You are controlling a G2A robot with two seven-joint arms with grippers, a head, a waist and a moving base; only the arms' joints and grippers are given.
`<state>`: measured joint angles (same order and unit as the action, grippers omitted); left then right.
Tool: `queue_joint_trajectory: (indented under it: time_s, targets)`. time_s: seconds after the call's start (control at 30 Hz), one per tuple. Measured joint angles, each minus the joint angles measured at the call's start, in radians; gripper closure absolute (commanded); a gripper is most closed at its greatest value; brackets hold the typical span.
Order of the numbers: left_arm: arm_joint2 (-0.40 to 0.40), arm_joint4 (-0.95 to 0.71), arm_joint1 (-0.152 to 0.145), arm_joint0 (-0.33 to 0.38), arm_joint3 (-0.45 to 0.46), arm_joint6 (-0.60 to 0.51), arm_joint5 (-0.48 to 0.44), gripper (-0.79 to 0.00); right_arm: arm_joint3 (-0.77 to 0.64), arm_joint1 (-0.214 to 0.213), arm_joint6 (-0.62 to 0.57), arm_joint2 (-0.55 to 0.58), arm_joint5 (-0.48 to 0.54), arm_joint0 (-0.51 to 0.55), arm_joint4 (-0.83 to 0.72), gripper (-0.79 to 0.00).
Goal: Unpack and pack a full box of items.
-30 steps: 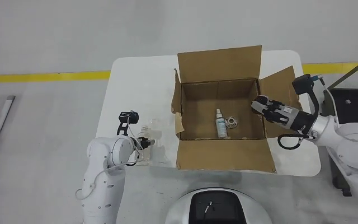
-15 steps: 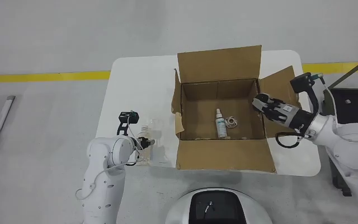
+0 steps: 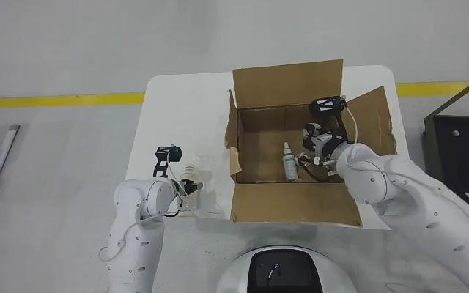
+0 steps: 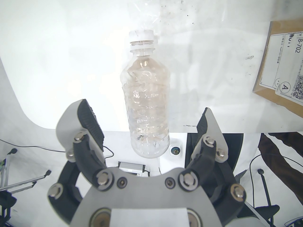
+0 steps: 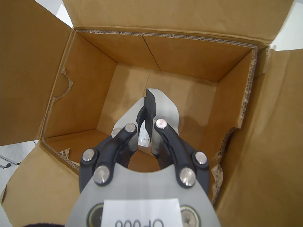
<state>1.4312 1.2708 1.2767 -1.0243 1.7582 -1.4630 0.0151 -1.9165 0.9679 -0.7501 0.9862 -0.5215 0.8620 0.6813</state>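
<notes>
Masking bottle [image 5: 144, 139], right end effector [image 5: 149, 98], seemingly closed

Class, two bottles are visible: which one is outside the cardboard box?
The clear white-capped bottle, between the open fingers of the left gripper; the spray bottle lies inside the box.

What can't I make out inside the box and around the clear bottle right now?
1. Top view: the box floor beneath the right gripper is hidden by the gripper and its wrist.
2. Right wrist view: its shut fingers cover the mid-floor; a white printed scrap peeks between them, too little to identify.
3. Left wrist view: the clear bag beyond the clear bottle fades into the white table; its outline is unclear.
</notes>
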Motion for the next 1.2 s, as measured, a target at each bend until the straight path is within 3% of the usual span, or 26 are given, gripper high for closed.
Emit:
queue_joint_trajectory:
  time_s: [0.3, 0.4, 0.7, 0.73, 0.97, 1.03, 1.13, 1.2]
  targets:
    - [0.0, 0.0, 0.0, 0.0, 0.0, 0.0, 0.0, -0.785, -0.005, -0.001, 0.004, -0.003, 0.011, 0.006, 0.008, 0.0]
    - [0.0, 0.0, 0.0, 0.0, 0.0, 0.0, 0.0, -0.785, 0.002, 0.003, -0.021, -0.056, 0.041, 0.01, 0.118, 0.0]
    - [0.0, 0.0, 0.0, 0.0, 0.0, 0.0, 0.0, -0.785, 0.134, 0.113, -0.182, -0.361, -0.201, -0.167, 0.39, 0.0]
    - [0.0, 0.0, 0.0, 0.0, 0.0, 0.0, 0.0, -0.785, 0.159, 0.127, -0.194, -0.38, -0.215, -0.184, 0.387, -0.139]
    - [0.0, 0.0, 0.0, 0.0, 0.0, 0.0, 0.0, -0.785, 0.354, 0.207, -0.212, -0.424, -0.261, -0.265, 0.322, -0.231]
    - [0.0, 0.0, 0.0, 0.0, 0.0, 0.0, 0.0, -0.785, 0.384, 0.22, -0.215, -0.425, -0.262, -0.273, 0.314, -0.24]
    - [0.0, 0.0, 0.0, 0.0, 0.0, 0.0, 0.0, -0.785, 0.423, 0.236, -0.223, -0.424, -0.255, -0.281, 0.302, -0.317]
    - [0.0, 0.0, 0.0, 0.0, 0.0, 0.0, 0.0, -0.785, 0.444, 0.246, -0.22, -0.421, -0.25, -0.283, 0.295, -0.311]
